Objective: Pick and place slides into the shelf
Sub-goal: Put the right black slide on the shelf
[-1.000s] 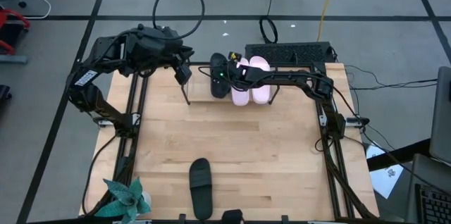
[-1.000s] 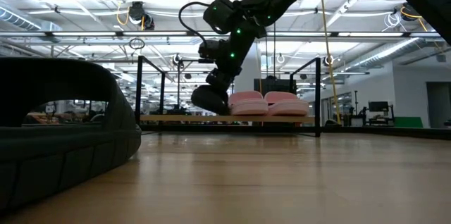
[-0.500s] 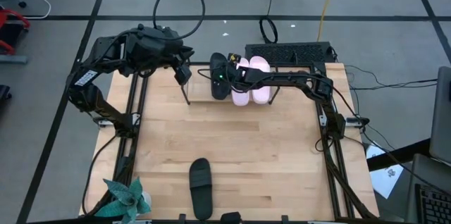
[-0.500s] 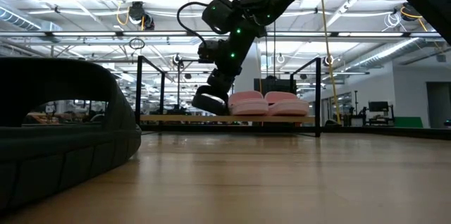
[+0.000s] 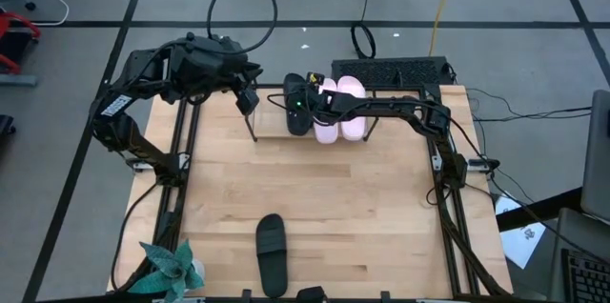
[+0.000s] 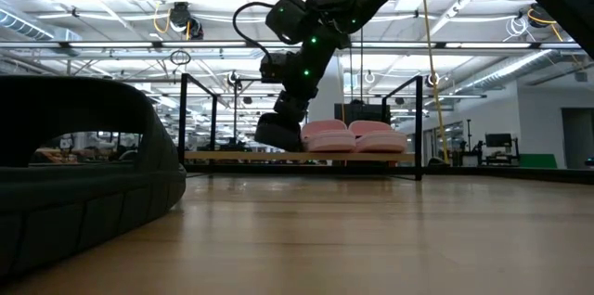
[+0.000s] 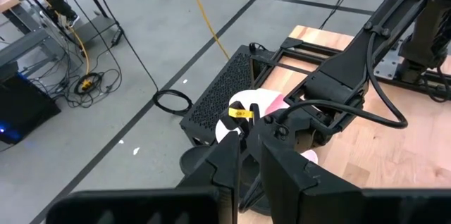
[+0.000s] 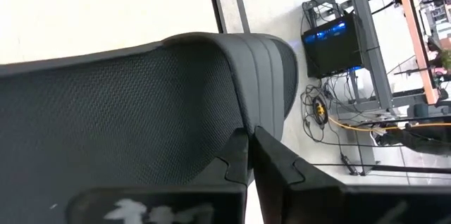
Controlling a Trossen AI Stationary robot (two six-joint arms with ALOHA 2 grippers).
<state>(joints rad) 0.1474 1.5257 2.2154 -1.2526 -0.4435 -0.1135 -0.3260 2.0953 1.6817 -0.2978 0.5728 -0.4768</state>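
My right gripper (image 5: 303, 103) reaches from the table's right to the shelf (image 6: 232, 157) at the far edge and is shut on a black slide (image 5: 295, 105). In the low view that slide (image 6: 278, 132) sits tilted just over the shelf's board, left of the two pink slides (image 6: 351, 135). The pink pair (image 5: 339, 111) lies side by side on the shelf. The other black slide (image 5: 271, 253) lies flat on the table near its near edge. My left gripper (image 5: 246, 99) hangs slightly open by the shelf's left end, touching nothing. My right gripper pinches the black slide between its two fingers at a rim (image 8: 243, 122) beside the ribbed strap. It comes at the slide from the table's right, slanting down. The slide (image 6: 278, 132) is tilted. Whether its low end rests on the shelf board, I cannot tell.
A potted plant (image 5: 172, 270) stands at the table's near left corner. Black frame rails (image 5: 181, 151) run along both sides of the table. A black box (image 5: 391, 71) sits behind the shelf. Bare wood (image 5: 315, 179) lies between the shelf and the near slide.
My right gripper has tipped the black slide a little over the shelf's left part, so it now sits more tilted than a second ago. The pink slides and the near black slide have stayed put.
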